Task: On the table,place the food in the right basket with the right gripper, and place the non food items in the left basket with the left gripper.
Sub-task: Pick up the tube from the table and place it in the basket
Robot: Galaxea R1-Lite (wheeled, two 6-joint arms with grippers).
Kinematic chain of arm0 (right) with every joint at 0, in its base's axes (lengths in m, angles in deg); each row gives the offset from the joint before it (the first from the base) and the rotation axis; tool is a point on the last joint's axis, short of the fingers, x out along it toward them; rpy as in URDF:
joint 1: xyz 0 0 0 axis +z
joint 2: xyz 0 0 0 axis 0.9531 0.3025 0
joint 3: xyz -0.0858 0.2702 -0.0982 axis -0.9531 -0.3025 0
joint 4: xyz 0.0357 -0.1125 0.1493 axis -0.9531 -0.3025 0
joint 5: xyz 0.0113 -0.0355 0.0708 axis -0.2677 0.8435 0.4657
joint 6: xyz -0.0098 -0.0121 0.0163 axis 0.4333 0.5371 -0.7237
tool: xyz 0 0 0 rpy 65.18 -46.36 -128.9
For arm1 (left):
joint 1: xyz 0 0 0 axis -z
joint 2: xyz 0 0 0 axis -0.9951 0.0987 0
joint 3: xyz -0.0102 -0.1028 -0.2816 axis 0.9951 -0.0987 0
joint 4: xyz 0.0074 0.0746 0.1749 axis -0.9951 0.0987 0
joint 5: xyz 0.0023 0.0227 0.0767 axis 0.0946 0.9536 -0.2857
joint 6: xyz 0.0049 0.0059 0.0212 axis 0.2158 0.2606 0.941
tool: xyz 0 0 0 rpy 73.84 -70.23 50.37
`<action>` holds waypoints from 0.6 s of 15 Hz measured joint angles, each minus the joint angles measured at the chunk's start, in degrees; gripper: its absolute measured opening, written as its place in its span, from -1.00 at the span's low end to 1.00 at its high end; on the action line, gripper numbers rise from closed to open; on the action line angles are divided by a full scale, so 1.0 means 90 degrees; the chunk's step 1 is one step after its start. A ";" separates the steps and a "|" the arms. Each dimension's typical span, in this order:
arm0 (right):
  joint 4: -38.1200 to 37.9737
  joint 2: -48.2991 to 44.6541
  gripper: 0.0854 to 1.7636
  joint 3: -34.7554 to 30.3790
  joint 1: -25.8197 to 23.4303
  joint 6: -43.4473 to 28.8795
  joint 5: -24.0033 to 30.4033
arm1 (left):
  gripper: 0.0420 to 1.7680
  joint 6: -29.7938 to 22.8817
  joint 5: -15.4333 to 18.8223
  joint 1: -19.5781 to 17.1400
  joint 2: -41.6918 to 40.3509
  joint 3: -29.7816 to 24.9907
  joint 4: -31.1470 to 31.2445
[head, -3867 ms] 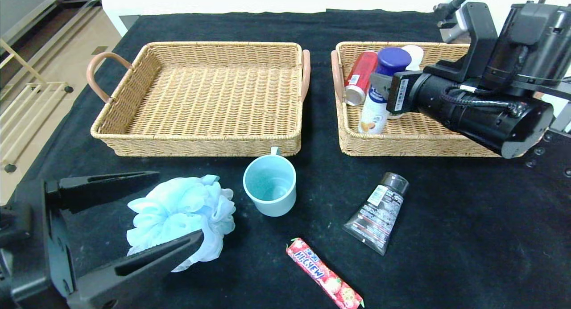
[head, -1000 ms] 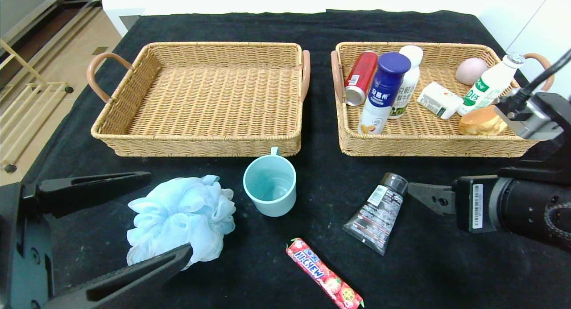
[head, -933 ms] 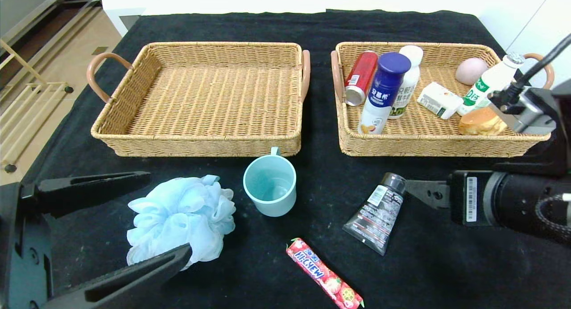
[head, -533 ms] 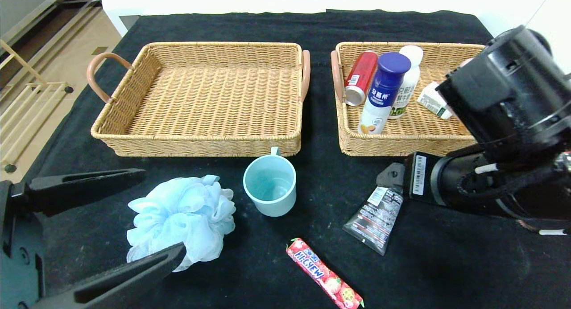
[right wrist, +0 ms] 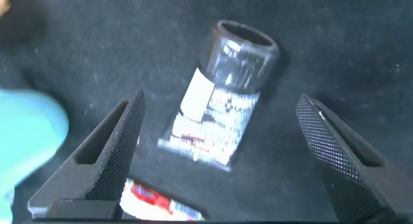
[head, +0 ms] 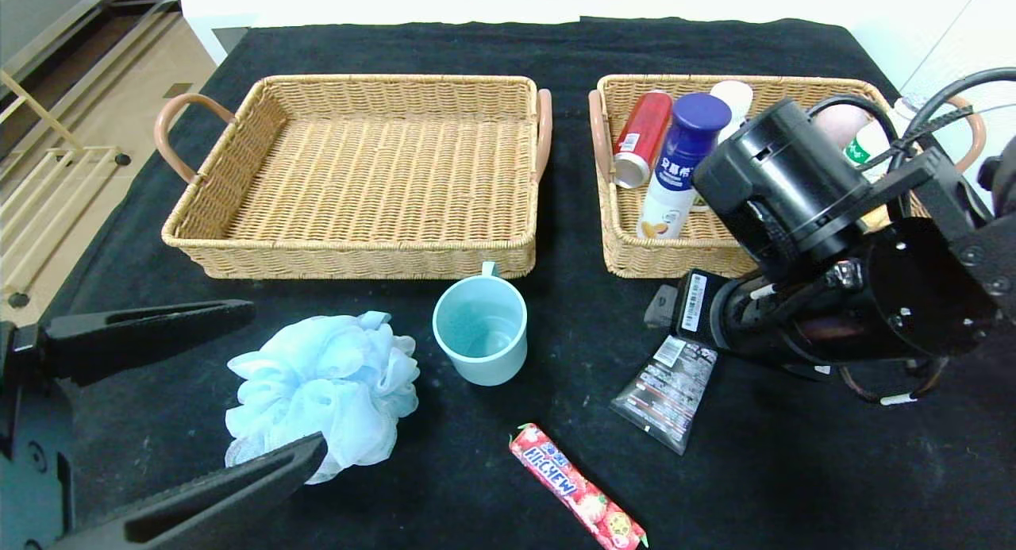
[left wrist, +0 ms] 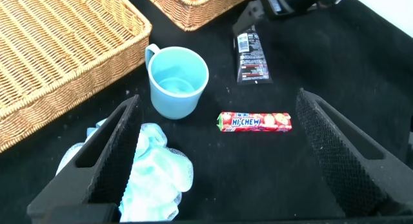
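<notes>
I see the left basket (head: 357,169) holding nothing, while the right basket (head: 659,252) holds a red can (head: 641,137), the blue-capped bottle (head: 683,165) and more food half hidden behind my right arm. My right gripper (right wrist: 219,153) hangs spread wide above the dark tube (head: 668,382), which lies on the table (head: 794,471) with the Hi-Chew stick (head: 577,488) near it. My left gripper (left wrist: 219,162) is wide open too, over the pouf (head: 321,391), next to the mug (head: 481,332).
</notes>
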 joint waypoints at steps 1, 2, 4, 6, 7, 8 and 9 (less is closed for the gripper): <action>-0.0003 0.0076 0.93 0.0037 -0.0049 -0.0026 0.0001 | 0.94 0.0000 0.0003 0.0000 0.0000 -0.0005 0.0000; 0.0003 0.0141 0.93 0.0061 -0.0102 -0.0037 0.0009 | 0.94 0.0000 0.0003 0.0000 -0.0003 -0.0005 -0.0003; 0.0007 0.0238 0.94 0.0080 -0.0172 -0.0056 0.0169 | 0.94 0.0003 0.0009 0.0000 -0.0003 -0.0003 -0.0005; 0.0004 0.0312 0.94 0.0110 -0.0196 -0.0179 0.0225 | 0.94 0.0005 0.0012 0.0003 -0.0003 -0.0003 -0.0003; 0.0007 0.0358 0.94 0.0153 -0.0196 -0.0206 0.0228 | 0.94 0.0003 0.0009 0.0000 -0.0003 -0.0003 -0.0008; 0.0000 0.0394 0.94 0.0192 -0.0196 -0.0213 0.0230 | 0.94 0.0003 0.0008 -0.0003 -0.0009 0.0003 -0.0005; -0.0003 0.0431 0.94 0.0211 -0.0199 -0.0213 0.0228 | 0.94 0.0003 0.0008 -0.0004 -0.0020 0.0007 -0.0008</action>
